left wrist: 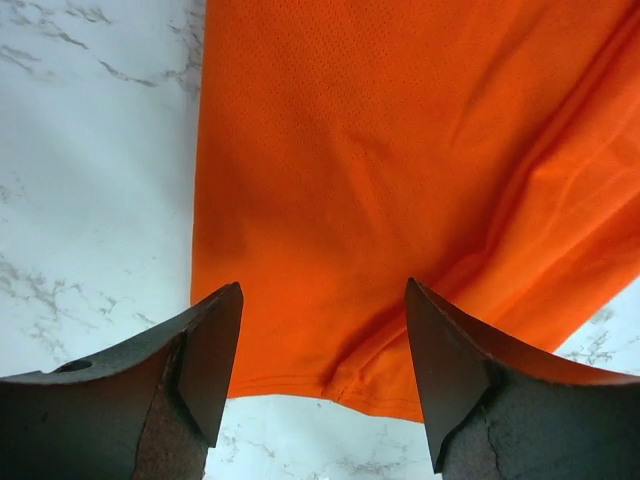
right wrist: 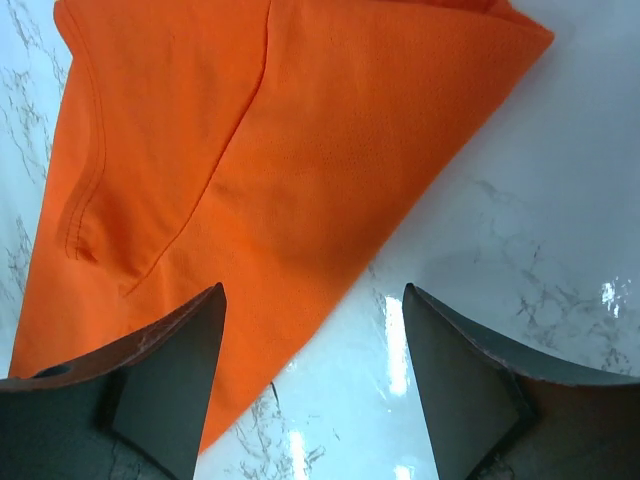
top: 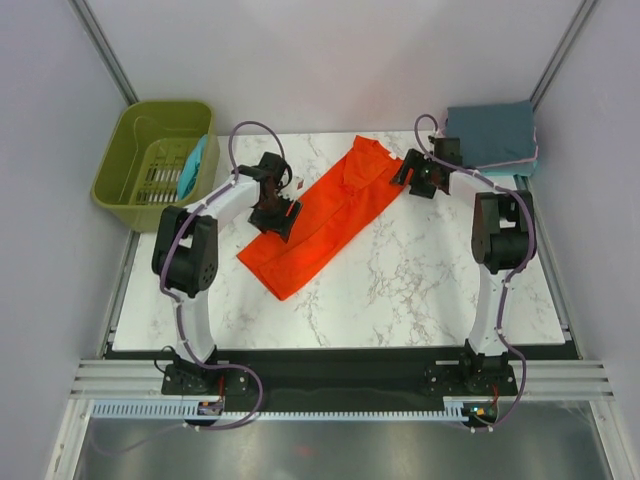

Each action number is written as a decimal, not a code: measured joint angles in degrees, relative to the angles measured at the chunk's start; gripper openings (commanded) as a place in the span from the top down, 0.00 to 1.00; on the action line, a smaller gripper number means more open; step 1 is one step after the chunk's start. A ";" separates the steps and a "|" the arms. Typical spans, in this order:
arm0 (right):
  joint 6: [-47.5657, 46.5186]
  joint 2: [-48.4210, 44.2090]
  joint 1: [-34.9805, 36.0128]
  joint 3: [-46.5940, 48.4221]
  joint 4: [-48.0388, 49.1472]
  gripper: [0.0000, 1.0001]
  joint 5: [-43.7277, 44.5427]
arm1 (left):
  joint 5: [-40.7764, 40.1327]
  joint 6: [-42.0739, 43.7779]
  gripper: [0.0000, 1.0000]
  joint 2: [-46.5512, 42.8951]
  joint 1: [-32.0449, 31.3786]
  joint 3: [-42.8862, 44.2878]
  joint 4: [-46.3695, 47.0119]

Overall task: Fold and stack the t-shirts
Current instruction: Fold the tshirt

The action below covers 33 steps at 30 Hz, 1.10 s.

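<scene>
Well, the orange-red t-shirt (top: 325,215) lies on the marble table (top: 400,290) as a long narrow band, already doubled lengthwise and running on a slant from near left to far right. Both hands are released and hold nothing. The left gripper (left wrist: 322,290) hangs with its jaws spread over the near edge of the band, and the hem runs across just under them. The right gripper (right wrist: 312,290) hangs equally wide at the far, collar end, one finger over cloth and the other over bare marble.

I judge this shirt to be light, thin knit: wholly limp, with no stiffness to carry a fold by itself. It will sag from whatever point I lift and may slide on the glossy top. So I would pinch through all layers at an edge or corner, one hand on each side of the band, and keep the lift low so the layers do not peel apart.

A folded pile topped by the slate-blue shirt (top: 490,135) sits at the far right corner. A teal shirt (top: 190,170) hangs in the olive basket (top: 130,170).
</scene>
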 measured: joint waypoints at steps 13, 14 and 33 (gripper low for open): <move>0.63 6.27 0.11 6.78 2.99 0.55 -0.66 | 3.78 -0.39 0.30 5.95 0.26 0.68 -0.66; 0.59 7.02 0.20 7.39 3.04 0.59 -0.52 | 3.80 -0.44 0.30 5.95 0.15 0.68 -0.66; 0.90 18.10 5.55 23.61 4.74 0.54 1.95 | 5.95 -0.87 0.30 0.50 -17.22 -7.39 -0.66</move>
